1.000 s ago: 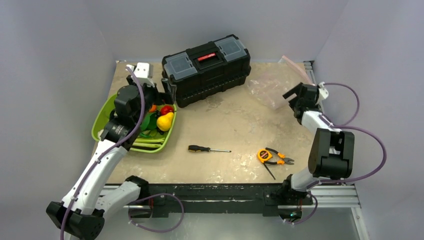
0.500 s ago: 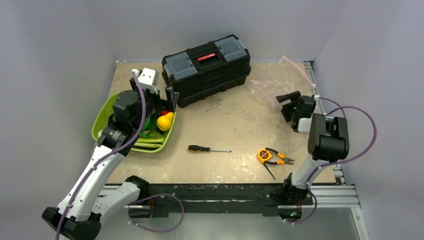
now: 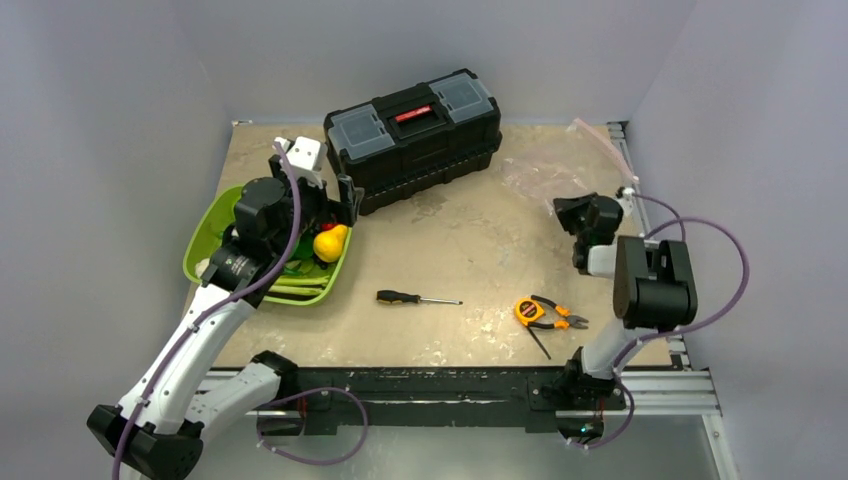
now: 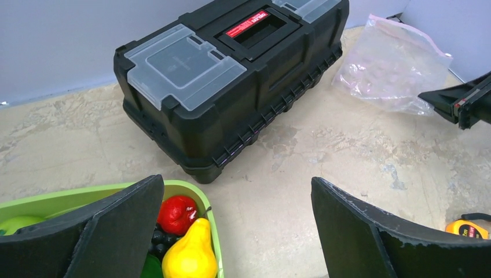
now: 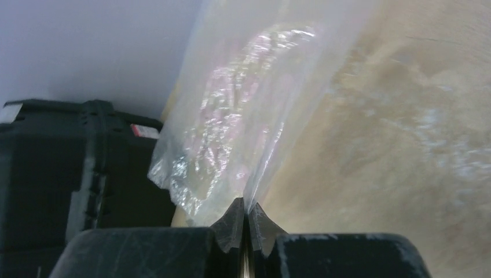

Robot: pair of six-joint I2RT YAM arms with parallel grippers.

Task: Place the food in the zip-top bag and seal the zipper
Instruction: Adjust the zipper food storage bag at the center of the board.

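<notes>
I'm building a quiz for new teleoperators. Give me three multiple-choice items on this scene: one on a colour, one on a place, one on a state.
1. The pear in the green tray is: A) yellow B) purple C) blue.
2. The zip-top bag lies: A) in the tray B) on the table, right of the black toolbox C) on the toolbox lid.
3. The right gripper is: A) wide open B) shut on the bag's edge C) gripping the pear.

Answers:
1 A, since the left wrist view shows it plainly yellow.
2 B, since the top view shows the clear plastic on the table beside the toolbox.
3 B, since the right wrist view shows the fingertips closed with plastic pinched between them.
</notes>
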